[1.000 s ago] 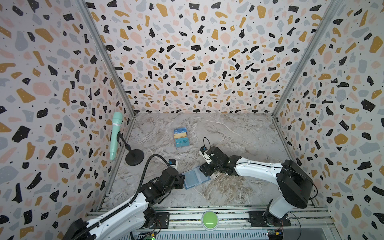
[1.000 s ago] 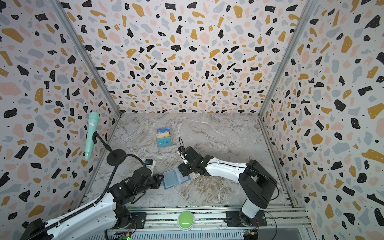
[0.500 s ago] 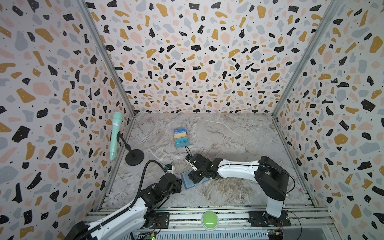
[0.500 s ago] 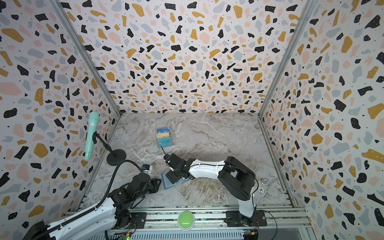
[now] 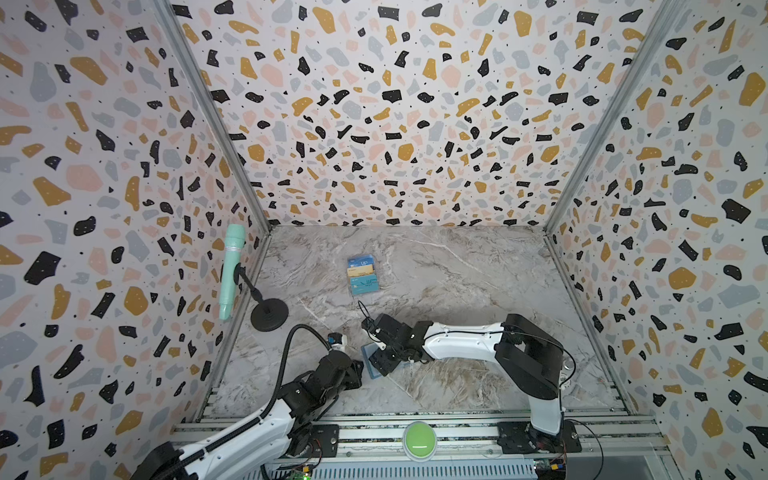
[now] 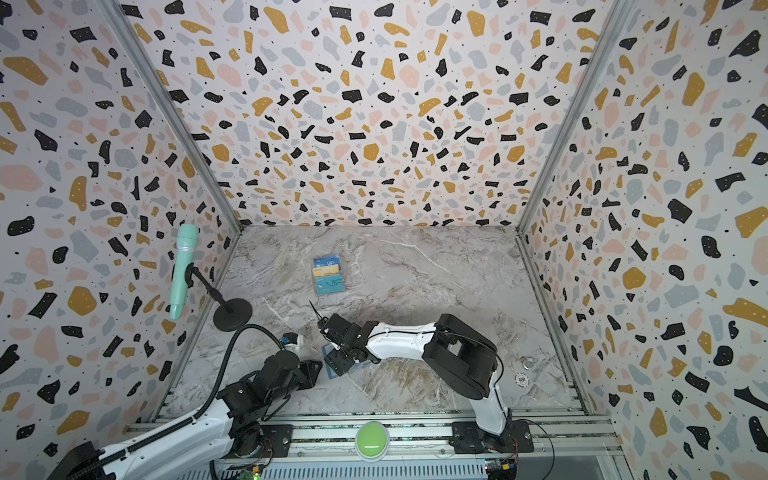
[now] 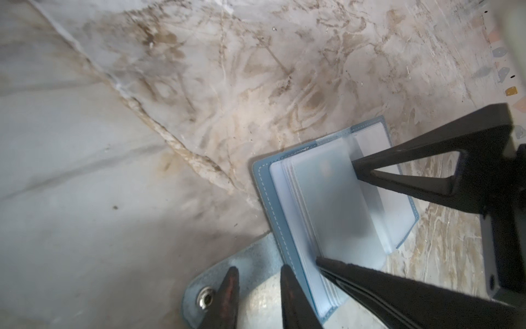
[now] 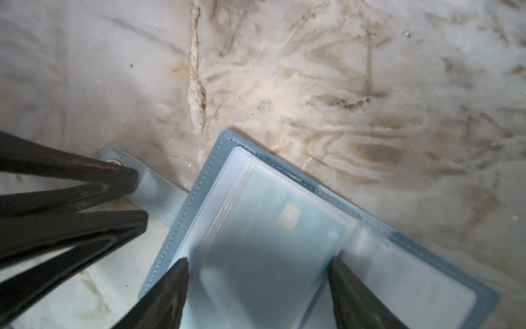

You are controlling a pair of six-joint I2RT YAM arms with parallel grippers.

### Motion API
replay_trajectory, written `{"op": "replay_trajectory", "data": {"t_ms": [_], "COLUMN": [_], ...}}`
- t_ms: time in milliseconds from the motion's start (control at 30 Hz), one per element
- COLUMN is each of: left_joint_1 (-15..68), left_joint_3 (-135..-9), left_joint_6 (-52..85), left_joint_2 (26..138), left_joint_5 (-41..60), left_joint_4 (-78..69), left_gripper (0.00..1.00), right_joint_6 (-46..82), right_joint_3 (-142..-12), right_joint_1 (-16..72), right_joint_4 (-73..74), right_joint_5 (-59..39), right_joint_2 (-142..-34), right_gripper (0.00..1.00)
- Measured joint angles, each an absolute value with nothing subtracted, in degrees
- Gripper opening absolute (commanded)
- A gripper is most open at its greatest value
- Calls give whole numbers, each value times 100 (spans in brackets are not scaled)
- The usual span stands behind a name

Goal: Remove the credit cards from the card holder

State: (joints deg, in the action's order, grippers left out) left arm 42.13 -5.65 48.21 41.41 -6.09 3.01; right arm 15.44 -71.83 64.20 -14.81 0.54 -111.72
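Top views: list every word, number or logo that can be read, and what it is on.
"VIP": pale letters on the rear blue card, small but legible.
Front teal card: pale script mark, too blurred to read.
Middle golden card: print too small to read.
Round token near the right wall: markings too small.
Nothing else readable.

A marble-patterned desk (image 6: 415, 291) sits inside speckled terrazzo-print walls (image 6: 374, 104). Near the front, the right tool (image 6: 337, 362) hangs low over a slate-blue card holder (image 6: 331, 375) and hides most of it. The left tool (image 6: 316, 371) lies just beside the holder's left edge. Farther back, three credit cards (image 6: 328, 274), blue, gold and teal, show in overlapping tiers. A mint-green microphone (image 6: 181, 270) tilts on a black stand (image 6: 232, 314) by the left wall.
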Motion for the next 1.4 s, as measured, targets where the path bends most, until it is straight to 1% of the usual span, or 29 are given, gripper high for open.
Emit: {"op": "replay_trajectory", "data": {"t_ms": [133, 333, 500, 633, 767, 867, 1167, 1400], "left_joint_1": [4213, 4213, 4213, 4213, 4213, 4213, 4213, 4213], "left_joint_3": [-554, -554, -554, -554, -552, -550, -550, -550], "left_joint_6": [4827, 4827, 4825, 4825, 4825, 4825, 4823, 4823], "left_joint_2": [4141, 4141, 4141, 4141, 4141, 4141, 4143, 4143], "left_joint_5": [-633, -652, -655, -657, -657, -657, -657, -657], "left_joint_4": [283, 283, 283, 283, 283, 281, 279, 279], "left_gripper": [27, 27, 27, 27, 27, 27, 27, 27], "right_joint_6": [1544, 1544, 1533, 1511, 1466, 1444, 1402, 1378], "right_joint_3": [-7258, -7260, -7260, -7260, -7238, -7216, -7166, -6895], "right_joint_1": [6420, 6420, 6416, 6403, 6370, 6329, 6147, 5887], "right_joint_4": [-1588, -1599, -1599, -1597, -1636, -1658, -1918, -2056], "right_joint_5": [137, 152, 154, 156, 104, 62, 311, 517], "right_joint_2": [-11185, -11185, -11181, -11166, -11126, -11104, -10993, -10724], "right_gripper": [70, 69, 66, 59, 57, 53, 53, 53]}}
